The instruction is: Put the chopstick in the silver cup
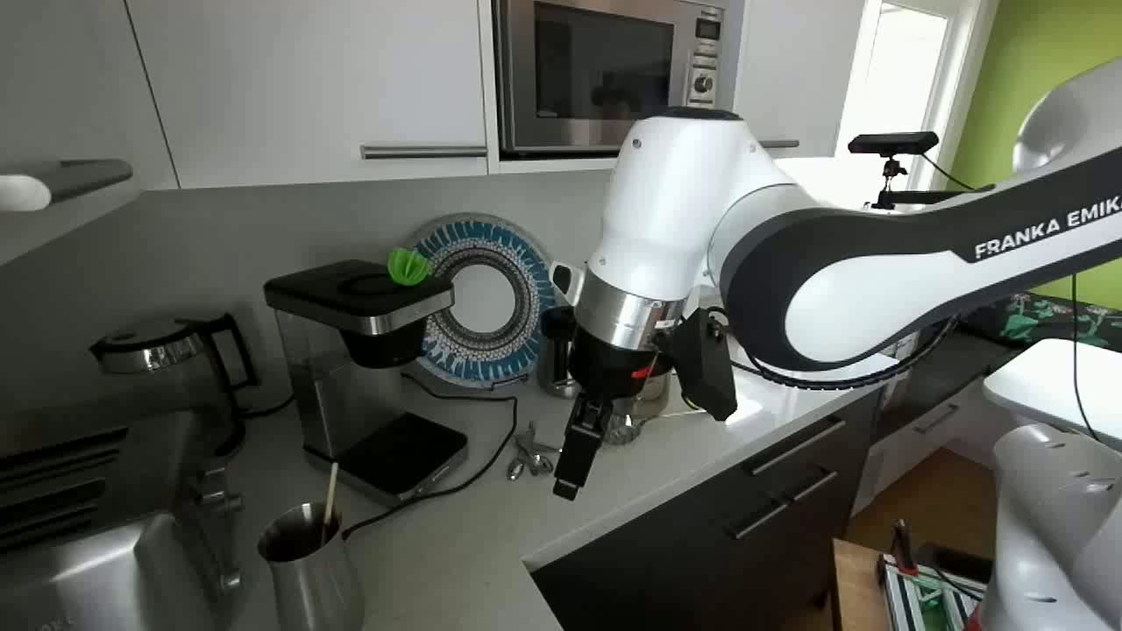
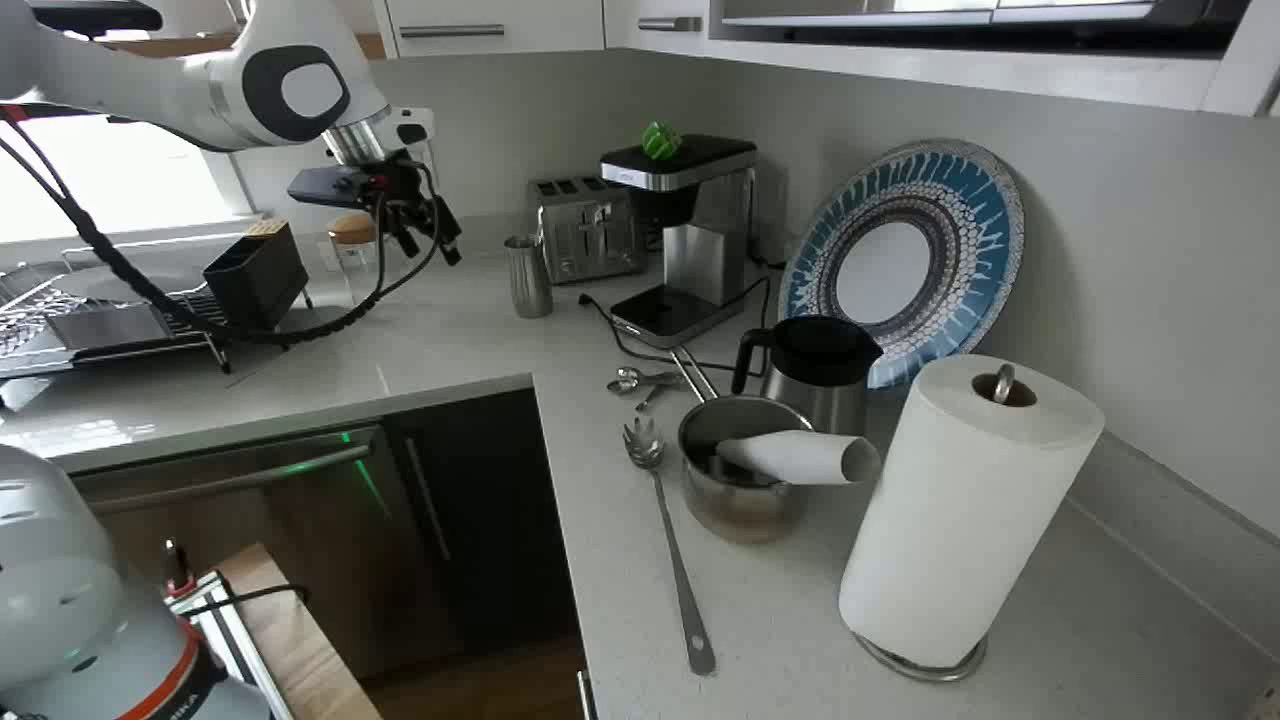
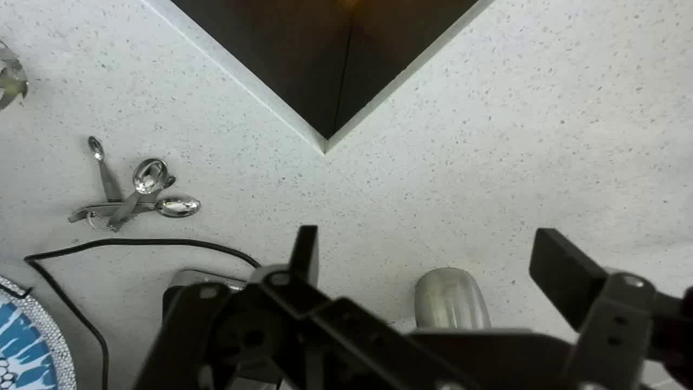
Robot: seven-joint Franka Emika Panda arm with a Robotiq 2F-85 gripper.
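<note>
The chopstick [image 1: 330, 492] is stood in the cup [image 1: 316, 578], with its upper end projecting above the rim. It is tilted slightly; support is presumably given by the cup wall, the mouth being far wider than the chopstick. The lower end is hidden. The cup is set upright on the surface [image 1: 438, 552], near the toaster [image 2: 590, 235] and apart from the front edge, a position in which a fall is judged less likely. The jaws are spread wide above the surface, with nothing clamped; by this spread, snagging of the chopstick is probably avoided. Placement is judged complete. Only retraction should be required; contact with the cup should be avoided, as tipping could result.
</note>
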